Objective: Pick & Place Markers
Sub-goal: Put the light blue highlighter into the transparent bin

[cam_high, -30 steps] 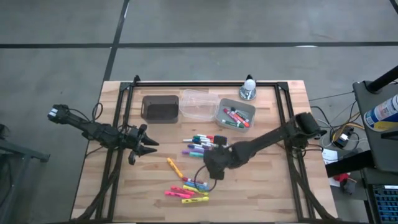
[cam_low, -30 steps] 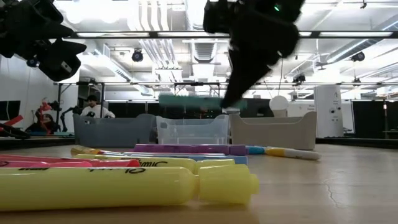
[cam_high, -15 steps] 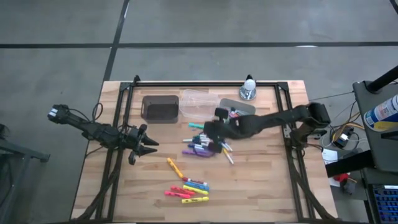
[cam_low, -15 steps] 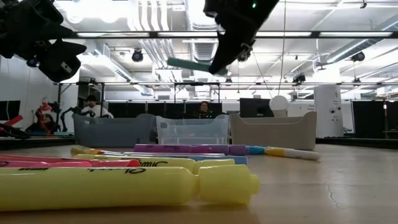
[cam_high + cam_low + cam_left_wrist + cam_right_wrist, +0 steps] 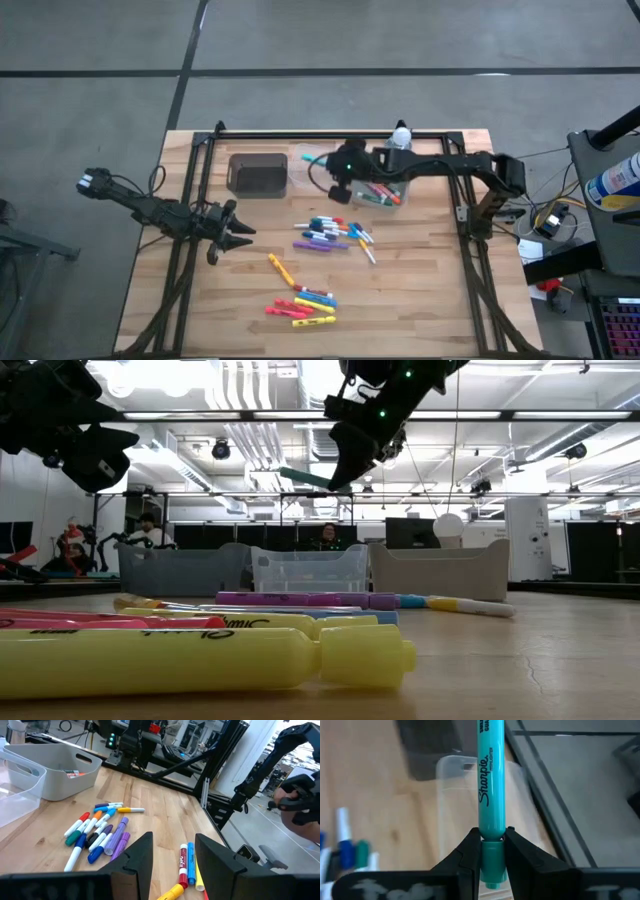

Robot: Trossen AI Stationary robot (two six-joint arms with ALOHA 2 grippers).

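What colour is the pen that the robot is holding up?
Teal marker, clearest in the right wrist view.

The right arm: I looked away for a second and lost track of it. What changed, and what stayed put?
The right hand, shut on a teal marker, swung from the loose markers at mid-table toward the far side and now holds it above the clear bin. The left hand stayed open and hovering at the left, and the markers on the table lie as before.

Glossy plastic teal marker point(image 5: 489, 795), clear plastic bin point(image 5: 318, 168), pale wood-plank table point(image 5: 420, 290)
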